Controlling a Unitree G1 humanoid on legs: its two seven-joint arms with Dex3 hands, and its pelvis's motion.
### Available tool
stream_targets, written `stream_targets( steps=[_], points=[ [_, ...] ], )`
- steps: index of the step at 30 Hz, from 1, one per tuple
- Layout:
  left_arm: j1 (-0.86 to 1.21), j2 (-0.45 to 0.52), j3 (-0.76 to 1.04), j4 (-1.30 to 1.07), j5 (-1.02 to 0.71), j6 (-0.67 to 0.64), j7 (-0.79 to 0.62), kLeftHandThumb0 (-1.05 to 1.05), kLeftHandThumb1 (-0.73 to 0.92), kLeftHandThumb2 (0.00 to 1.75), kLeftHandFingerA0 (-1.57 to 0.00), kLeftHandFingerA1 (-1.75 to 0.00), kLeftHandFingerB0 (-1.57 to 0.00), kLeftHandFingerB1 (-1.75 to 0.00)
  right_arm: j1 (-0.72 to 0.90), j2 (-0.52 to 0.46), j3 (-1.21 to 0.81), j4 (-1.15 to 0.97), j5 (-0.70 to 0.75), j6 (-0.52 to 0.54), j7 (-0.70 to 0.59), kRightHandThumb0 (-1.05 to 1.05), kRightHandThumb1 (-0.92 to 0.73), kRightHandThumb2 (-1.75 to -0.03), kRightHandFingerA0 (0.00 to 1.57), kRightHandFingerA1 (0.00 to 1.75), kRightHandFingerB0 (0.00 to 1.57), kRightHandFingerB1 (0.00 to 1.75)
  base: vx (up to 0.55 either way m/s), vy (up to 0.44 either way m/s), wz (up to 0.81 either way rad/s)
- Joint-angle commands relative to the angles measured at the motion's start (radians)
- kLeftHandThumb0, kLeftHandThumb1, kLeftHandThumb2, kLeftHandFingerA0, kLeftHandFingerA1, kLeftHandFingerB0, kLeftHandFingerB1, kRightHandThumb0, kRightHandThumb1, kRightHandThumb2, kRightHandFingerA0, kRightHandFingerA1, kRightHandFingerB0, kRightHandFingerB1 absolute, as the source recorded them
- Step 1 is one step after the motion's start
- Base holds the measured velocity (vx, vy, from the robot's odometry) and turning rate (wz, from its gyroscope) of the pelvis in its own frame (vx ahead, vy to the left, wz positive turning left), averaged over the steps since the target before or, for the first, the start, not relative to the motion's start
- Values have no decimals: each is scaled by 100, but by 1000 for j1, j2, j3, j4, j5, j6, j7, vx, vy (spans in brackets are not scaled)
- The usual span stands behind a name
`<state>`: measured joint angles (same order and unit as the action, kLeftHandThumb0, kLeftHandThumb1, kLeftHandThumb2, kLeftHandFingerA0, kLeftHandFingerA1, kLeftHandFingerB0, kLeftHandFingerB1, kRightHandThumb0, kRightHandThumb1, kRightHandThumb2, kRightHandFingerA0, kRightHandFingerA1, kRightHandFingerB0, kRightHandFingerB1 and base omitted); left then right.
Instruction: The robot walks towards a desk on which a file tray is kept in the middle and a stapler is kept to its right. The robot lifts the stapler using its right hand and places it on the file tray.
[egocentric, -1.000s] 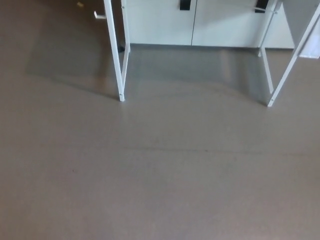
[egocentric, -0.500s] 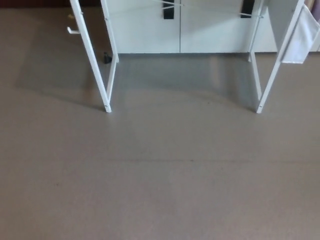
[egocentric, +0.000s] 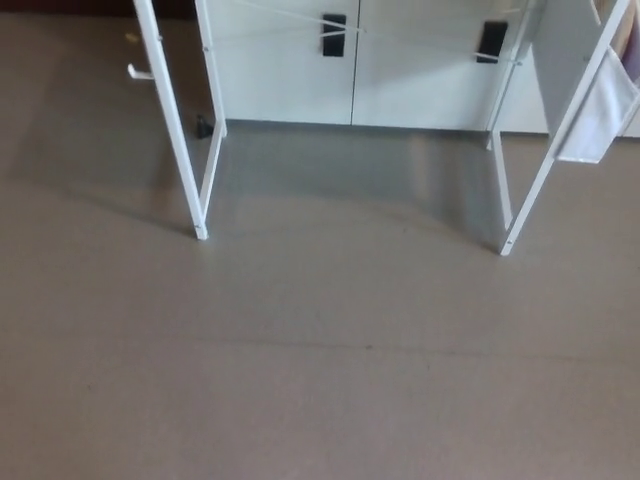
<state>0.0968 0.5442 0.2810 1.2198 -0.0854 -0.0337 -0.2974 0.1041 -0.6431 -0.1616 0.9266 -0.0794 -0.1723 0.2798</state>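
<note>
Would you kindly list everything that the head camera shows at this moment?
floor: one, grey-brown, fills most of the picture
left desk legs: two, white, upper left, joined low by a bar
right desk legs: two, white, upper right, joined low by a bar
cabinet: one, white, two doors, along the top behind the legs
handles: two, black, one on each cabinet door
hook: one, white, on the outer left leg
small dark object: one, black, at the cabinet's foot by the left legs; too small to identify
hanging panel: one, white, far right
stapler, file tray: none in view
robot's hands: none in view
</note>
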Motion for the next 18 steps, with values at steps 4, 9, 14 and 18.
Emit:
stream_targets(
  steps=[4,9,14,18],
  points=[
    [-6,19,-3,-33,-9,6,-31,-84,75,103,0,-21,0,-9,-9,-2,-6,21,17,0,17,-68,-48,-85,3,41,0,17,205,-320,17],
    [7,17,-6,-64,-5,17,-34,-84,76,105,0,-23,0,-11,2,-6,5,4,-2,-4,-10,-70,-48,-86,3,38,3,19,229,-226,12],
    [-9,19,-14,-52,1,20,-19,-82,74,105,0,-25,0,-14,0,-12,13,6,-9,-27,1,-80,-53,-85,0,12,0,6,237,-68,-5],
    [-13,19,-11,-43,-4,16,-23,-84,74,105,0,-22,0,-12,-6,-23,26,17,-9,-11,22,-76,-53,-88,0,26,0,10,327,68,-12]
  ],
)
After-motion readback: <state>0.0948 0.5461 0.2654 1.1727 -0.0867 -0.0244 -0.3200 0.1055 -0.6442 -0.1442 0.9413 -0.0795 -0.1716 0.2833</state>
